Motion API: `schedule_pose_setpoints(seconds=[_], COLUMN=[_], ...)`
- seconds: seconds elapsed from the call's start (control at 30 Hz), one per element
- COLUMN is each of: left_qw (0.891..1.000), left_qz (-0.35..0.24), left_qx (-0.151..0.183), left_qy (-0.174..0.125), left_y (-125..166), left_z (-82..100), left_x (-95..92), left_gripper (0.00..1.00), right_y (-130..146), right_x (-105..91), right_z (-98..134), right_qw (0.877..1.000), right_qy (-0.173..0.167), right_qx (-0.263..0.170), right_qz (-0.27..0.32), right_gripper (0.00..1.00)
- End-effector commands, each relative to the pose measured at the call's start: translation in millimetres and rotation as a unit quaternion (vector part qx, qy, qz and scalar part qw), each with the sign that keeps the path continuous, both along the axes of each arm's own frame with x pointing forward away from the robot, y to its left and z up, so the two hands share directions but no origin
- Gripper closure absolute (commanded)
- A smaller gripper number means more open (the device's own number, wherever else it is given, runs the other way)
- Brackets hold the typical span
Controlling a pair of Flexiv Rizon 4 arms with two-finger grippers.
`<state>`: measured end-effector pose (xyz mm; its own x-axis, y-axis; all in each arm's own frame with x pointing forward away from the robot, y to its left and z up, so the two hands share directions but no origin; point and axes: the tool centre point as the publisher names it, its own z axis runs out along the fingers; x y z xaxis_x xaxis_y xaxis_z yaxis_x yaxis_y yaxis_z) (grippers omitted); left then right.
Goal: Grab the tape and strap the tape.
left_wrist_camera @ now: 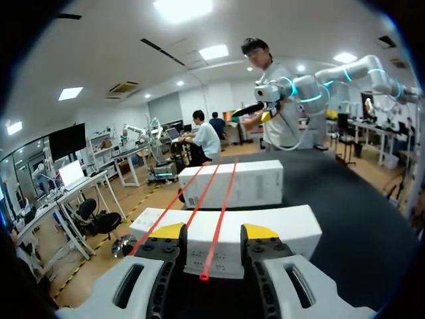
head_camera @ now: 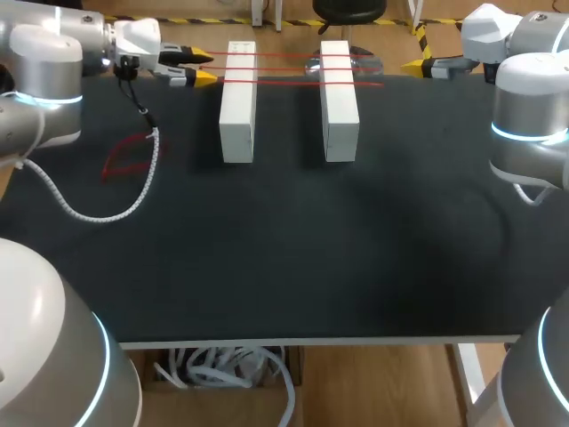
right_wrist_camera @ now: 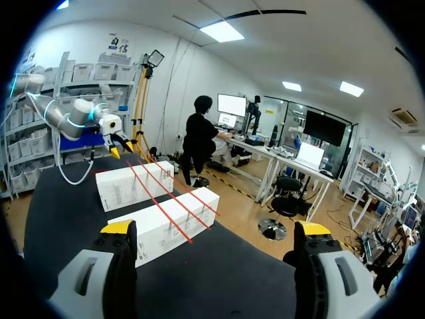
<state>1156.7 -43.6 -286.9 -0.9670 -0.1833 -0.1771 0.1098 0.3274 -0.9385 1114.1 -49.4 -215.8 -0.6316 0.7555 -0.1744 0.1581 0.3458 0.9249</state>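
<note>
Near side: black table [head_camera: 284, 267], with a loose red strip [head_camera: 124, 158] lying toward its left. Farther back, two white blocks [head_camera: 237, 116] stand side by side, three red tape lines [head_camera: 284, 69] stretched across both tops. At the far edge, the left gripper [left_wrist_camera: 214, 232] has its fingers apart, with one tape end between them, unpinched. The right gripper [right_wrist_camera: 216, 232] is spread wide, holding nothing.

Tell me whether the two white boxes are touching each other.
Apart. The head view shows bare black table between the left white box and the right white box; only the red tape strands bridge them.
</note>
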Motion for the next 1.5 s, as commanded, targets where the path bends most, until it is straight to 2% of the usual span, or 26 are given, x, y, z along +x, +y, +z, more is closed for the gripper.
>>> schedule_pose_setpoints(seconds=[0.03, 0.1, 0.33, 0.5, 0.6, 0.73, 0.9, 1.1, 1.23, 1.3, 1.5], left_qw=[1.000, 1.000, 0.999, 0.999, 0.999, 0.999, 0.999, 0.997, 0.997, 0.996, 0.996], left_qz=[-0.025, -0.025, -0.024, -0.018, -0.014, -0.014, -0.011, -0.032, -0.036, -0.039, -0.038], left_qx=[-0.001, -0.001, 0.001, 0.004, 0.005, 0.005, 0.002, -0.013, -0.014, -0.017, -0.022], left_qy=[0.010, 0.010, 0.027, 0.037, 0.039, 0.040, 0.047, 0.071, 0.074, 0.076, 0.076], left_y=[1.6, 3.1, 12.9, 17.9, 22.0, 26.2, 25.7, 25.7, 23.9, 21.7, 13.6], left_z=[-6.1, -7.5, -15.8, -21.8, -24.8, -28.2, -31.3, -31.0, -32.5, -32.7, -32.9], left_x=[16.5, 17.8, 13.4, 8.2, 7.4, 7.6, 8.0, 2.7, -0.7, -1.2, 0.7], left_gripper=[0.64, 0.67, 0.64, 0.66, 0.62, 0.64, 0.64, 0.69, 0.64, 0.66, 0.64], right_y=[-0.2, -0.2, -0.2, -0.2, -0.2, -0.2, -0.2, -0.2, -0.2, -0.2, -0.2], right_x=[0.0, 0.0, 0.0, 0.0, 0.0, 0.0, 0.0, 0.0, 0.0, 0.0, 0.0], right_z=[-0.1, -0.1, -0.1, -0.1, -0.1, -0.1, -0.1, -0.1, -0.1, -0.1, -0.1], right_qw=[1.000, 1.000, 1.000, 1.000, 1.000, 1.000, 1.000, 1.000, 1.000, 1.000, 1.000], right_qy=[0.000, 0.000, 0.000, 0.000, 0.000, 0.000, 0.000, 0.000, 0.000, 0.000, 0.000], right_qx=[0.000, 0.000, 0.000, 0.000, 0.000, 0.000, 0.000, 0.000, 0.000, 0.000, 0.000], right_qz=[0.001, 0.001, 0.001, 0.001, 0.001, 0.001, 0.001, 0.001, 0.001, 0.001, 0.001], right_gripper=[0.00, 0.00, 0.00, 0.00, 0.00, 0.00, 0.00, 0.00, 0.00, 0.00, 0.00])
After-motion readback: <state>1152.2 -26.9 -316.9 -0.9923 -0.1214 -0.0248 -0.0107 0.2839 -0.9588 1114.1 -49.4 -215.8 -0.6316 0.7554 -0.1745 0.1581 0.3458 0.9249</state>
